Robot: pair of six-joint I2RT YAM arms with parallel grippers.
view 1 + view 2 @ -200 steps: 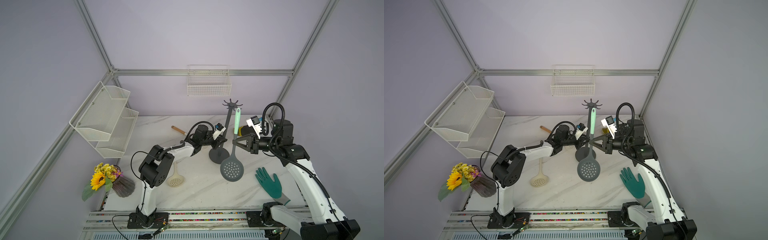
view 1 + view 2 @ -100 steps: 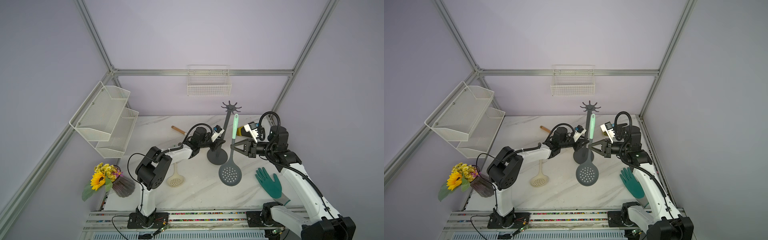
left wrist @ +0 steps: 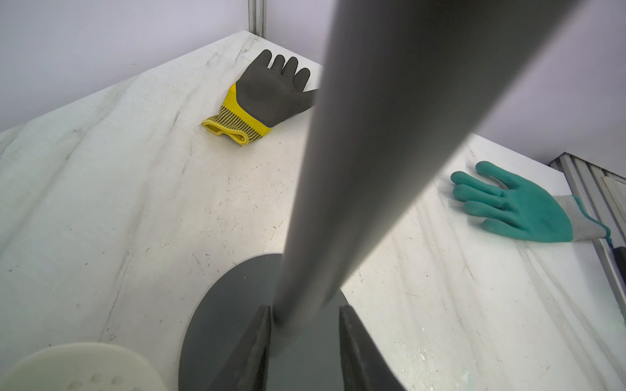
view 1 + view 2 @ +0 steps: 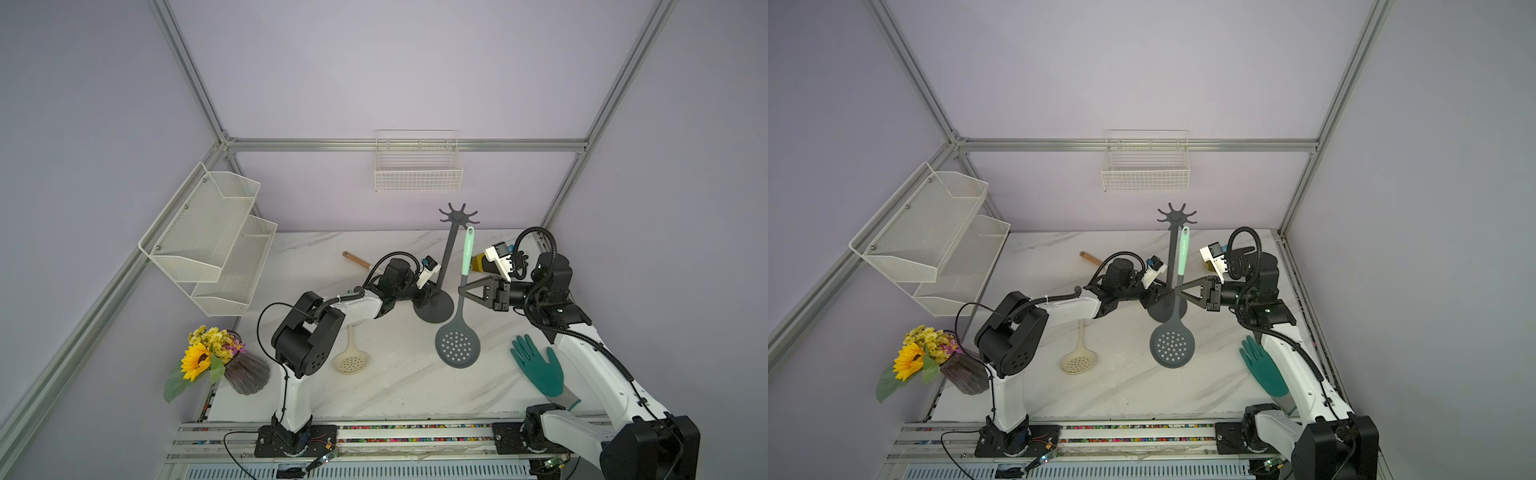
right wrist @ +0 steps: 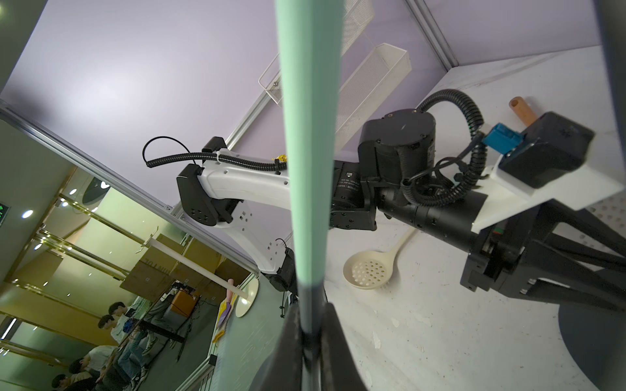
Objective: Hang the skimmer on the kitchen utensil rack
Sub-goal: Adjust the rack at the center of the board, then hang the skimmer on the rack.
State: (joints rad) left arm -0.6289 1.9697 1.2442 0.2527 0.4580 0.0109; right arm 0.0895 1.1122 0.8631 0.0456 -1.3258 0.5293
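Your right hand (image 4: 462,287) is clamped on the skimmer (image 4: 457,345), held upright just beside the kitchen utensil rack (image 4: 448,249), handle tip under the hooks. Your left hand (image 3: 305,316) straddles the pole, jaws slightly parted.

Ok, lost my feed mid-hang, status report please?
Right gripper shut on skimmer neck, upright. Left gripper open around rack pole. Handle tip beside crown hooks; hooked or not, unclear. No obstruction seen.

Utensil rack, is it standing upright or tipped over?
Upright: the utensil rack has its round base flat on the table, pole rising to its hooks.
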